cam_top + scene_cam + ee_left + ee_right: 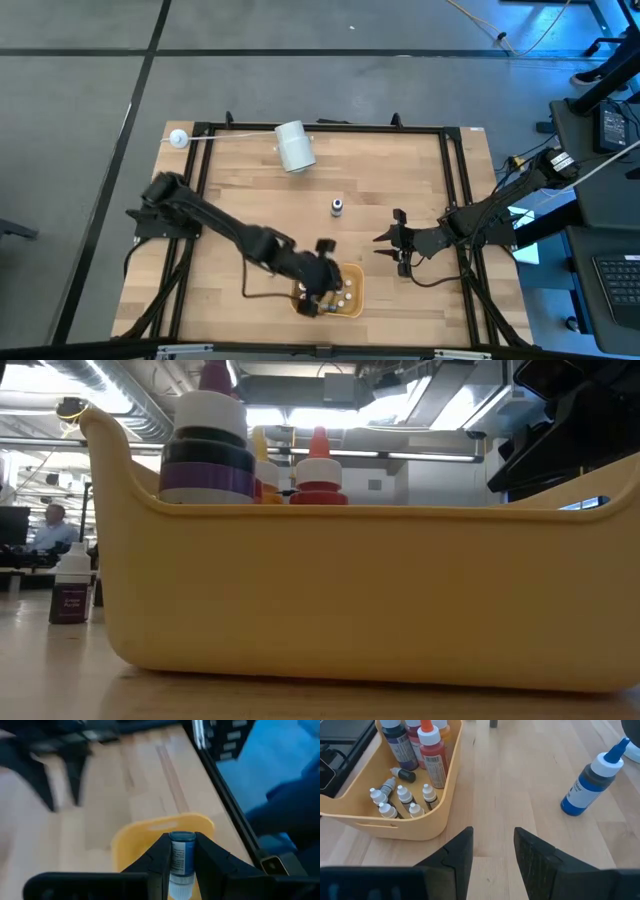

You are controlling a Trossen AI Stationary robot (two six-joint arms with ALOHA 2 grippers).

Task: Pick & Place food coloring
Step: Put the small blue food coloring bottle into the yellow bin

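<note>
Left tool (182,870) clamps a blue-labelled bottle (182,862) above the yellow bin (150,832). Right tool (492,857) hovers empty, half-parted (its wrist view alone shows the droppers (402,800) inside).

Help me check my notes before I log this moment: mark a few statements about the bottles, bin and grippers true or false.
1. The left gripper is shut on a small bottle above the yellow bin. True.
2. The right gripper holds a bottle. False: it is open and empty.
3. The blue bottle stands on the table outside the bin. True.
4. The bin is empty. False: several bottles sit in it.
</note>
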